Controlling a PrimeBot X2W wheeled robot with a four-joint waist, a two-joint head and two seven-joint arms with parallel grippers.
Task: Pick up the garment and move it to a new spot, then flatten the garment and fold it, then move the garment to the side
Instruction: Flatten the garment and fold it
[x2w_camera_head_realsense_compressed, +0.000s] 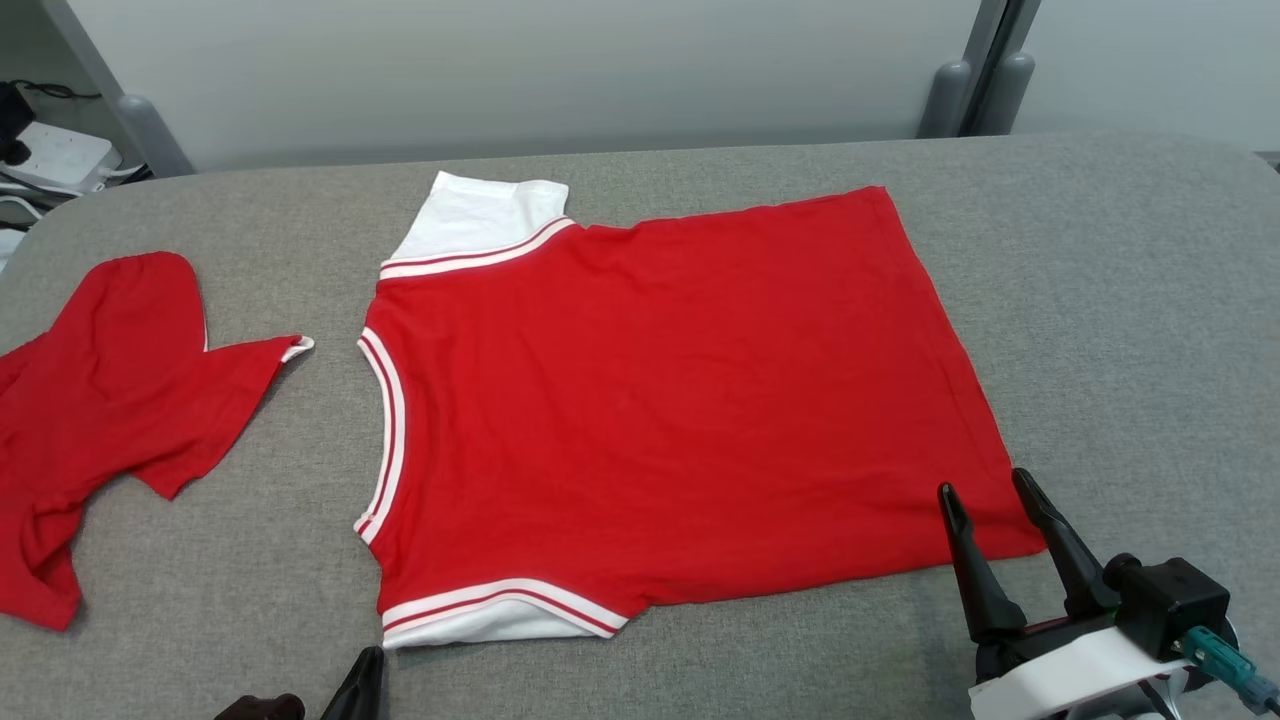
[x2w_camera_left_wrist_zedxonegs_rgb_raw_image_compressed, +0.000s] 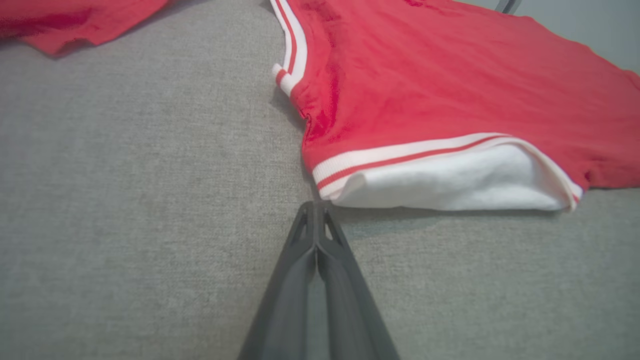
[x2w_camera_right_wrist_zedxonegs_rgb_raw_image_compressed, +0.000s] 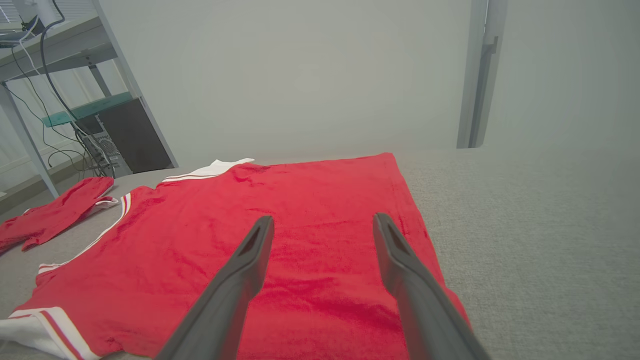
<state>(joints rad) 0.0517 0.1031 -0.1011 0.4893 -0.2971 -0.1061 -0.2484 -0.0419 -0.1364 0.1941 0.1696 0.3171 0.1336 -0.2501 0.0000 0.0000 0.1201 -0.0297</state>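
Note:
The garment (x2w_camera_head_realsense_compressed: 680, 400) is a red T-shirt with white striped-cuff sleeves, lying flat on the grey table, collar to the left and hem to the right. My left gripper (x2w_camera_head_realsense_compressed: 372, 655) sits at the bottom edge of the head view. In the left wrist view the left gripper (x2w_camera_left_wrist_zedxonegs_rgb_raw_image_compressed: 315, 207) is shut, its tips touching the corner of the near white sleeve (x2w_camera_left_wrist_zedxonegs_rgb_raw_image_compressed: 450, 180), with no cloth seen between them. My right gripper (x2w_camera_head_realsense_compressed: 985, 485) stands open over the near hem corner, and the right gripper (x2w_camera_right_wrist_zedxonegs_rgb_raw_image_compressed: 322, 220) has the red garment (x2w_camera_right_wrist_zedxonegs_rgb_raw_image_compressed: 300, 240) beneath its spread fingers.
A second red garment (x2w_camera_head_realsense_compressed: 100, 400) lies crumpled at the table's left edge. The grey padded table (x2w_camera_head_realsense_compressed: 1120, 300) runs bare to the right of the shirt. Behind it stand a pale wall, a grey post (x2w_camera_head_realsense_compressed: 985, 70), and a shelf with cables (x2w_camera_right_wrist_zedxonegs_rgb_raw_image_compressed: 60, 100) at the left.

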